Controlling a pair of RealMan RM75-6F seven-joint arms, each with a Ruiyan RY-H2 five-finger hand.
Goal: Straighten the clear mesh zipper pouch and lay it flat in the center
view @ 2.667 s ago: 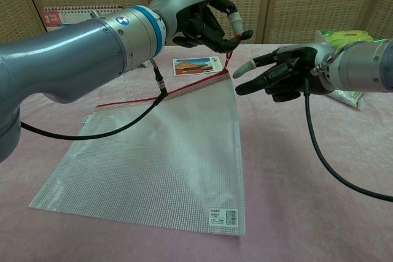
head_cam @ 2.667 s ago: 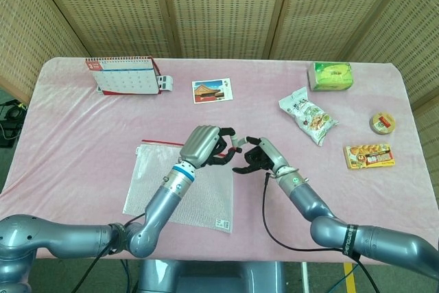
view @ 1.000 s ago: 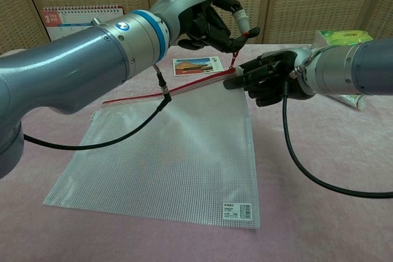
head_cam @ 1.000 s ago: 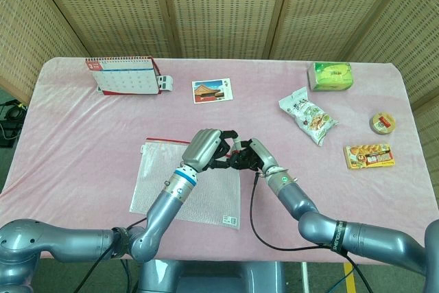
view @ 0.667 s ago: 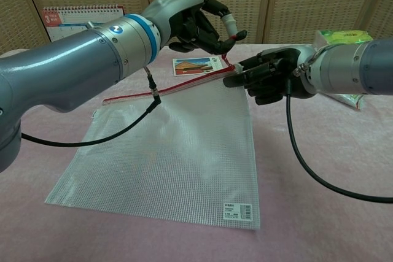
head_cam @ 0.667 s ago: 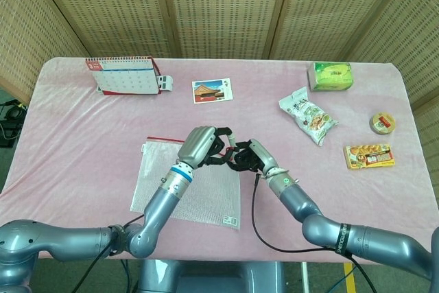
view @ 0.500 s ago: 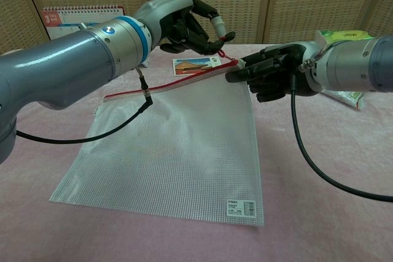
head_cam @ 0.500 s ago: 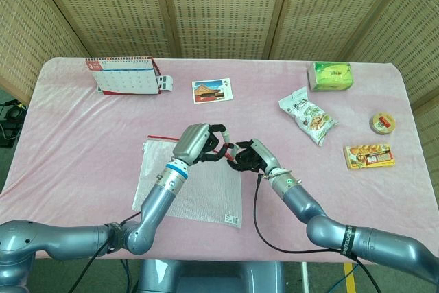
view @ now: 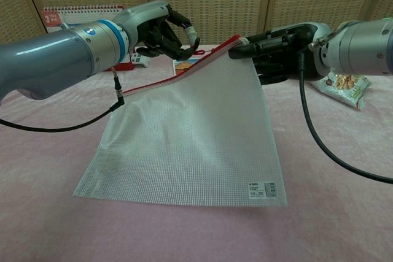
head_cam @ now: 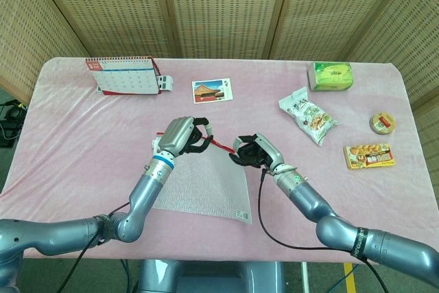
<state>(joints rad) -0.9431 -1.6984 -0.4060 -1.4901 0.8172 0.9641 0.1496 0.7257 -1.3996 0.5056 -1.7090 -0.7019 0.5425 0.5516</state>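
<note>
You have one mesh pouch point(head_cam: 206, 186), one calendar point(head_cam: 123, 75), one postcard point(head_cam: 212, 90), four snack items and two hands.

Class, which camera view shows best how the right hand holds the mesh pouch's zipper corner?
The chest view: the right hand pinches the red-zippered corner of the pouch, lifted off the table. The head view shows that hand at the corner from above, its grip hidden.

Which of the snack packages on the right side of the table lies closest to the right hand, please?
The white snack bag with printed food, nearest the right hand; the green pack, round tin and orange packet lie farther.
</note>
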